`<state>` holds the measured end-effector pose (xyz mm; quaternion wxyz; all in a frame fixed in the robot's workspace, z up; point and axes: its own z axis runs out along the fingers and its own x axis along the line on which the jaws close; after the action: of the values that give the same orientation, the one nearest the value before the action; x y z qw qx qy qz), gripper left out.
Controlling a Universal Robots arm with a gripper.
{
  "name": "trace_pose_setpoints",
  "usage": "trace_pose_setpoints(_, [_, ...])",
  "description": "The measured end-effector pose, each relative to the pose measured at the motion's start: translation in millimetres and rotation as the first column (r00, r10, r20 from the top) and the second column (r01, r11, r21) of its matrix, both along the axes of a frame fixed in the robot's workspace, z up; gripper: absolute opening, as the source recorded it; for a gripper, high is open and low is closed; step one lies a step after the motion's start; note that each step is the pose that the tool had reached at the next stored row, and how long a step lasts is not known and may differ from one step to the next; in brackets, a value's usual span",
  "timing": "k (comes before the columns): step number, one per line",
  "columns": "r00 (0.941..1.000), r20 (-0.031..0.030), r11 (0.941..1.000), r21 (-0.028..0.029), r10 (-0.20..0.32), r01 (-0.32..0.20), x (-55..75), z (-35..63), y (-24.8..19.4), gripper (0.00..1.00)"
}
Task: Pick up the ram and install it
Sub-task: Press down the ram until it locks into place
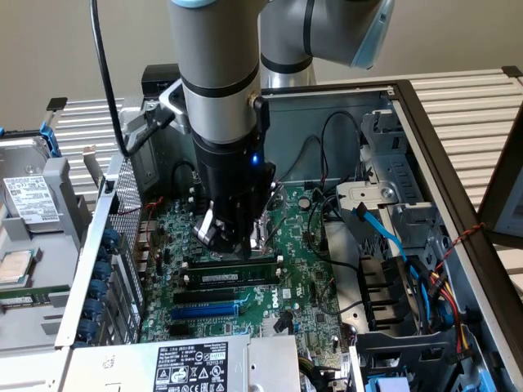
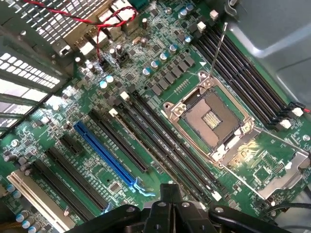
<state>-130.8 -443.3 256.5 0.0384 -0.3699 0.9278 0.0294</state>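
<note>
Evidently the ram [image 1: 233, 276] sits lengthwise in a black memory slot [image 1: 204, 294], seated there. Clenched, empty fingers [image 1: 233, 241] hover at its 12 o'clock, pressing-ready.

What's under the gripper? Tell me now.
The ram lies along the slots on the motherboard, just below the shut gripper. Whether the fingertips touch it is hidden by the gripper's body.

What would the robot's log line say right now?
arm: over motherboard | pincer: shut, just above ram | ram: on edge among black memory slots | contact: cannot tell
</note>
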Motion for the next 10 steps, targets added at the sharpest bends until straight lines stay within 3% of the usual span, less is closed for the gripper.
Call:
trace_pose_setpoints(5, [0.9964,0.0001,0.9964,0.0001,-0.085,0.085,0.0,-0.2,0.0,0.11])
trace_pose_setpoints(10, [0.9852,0.0,0.9852,0.0,-0.172,0.172,0.0,-1.2,0.0,0.11])
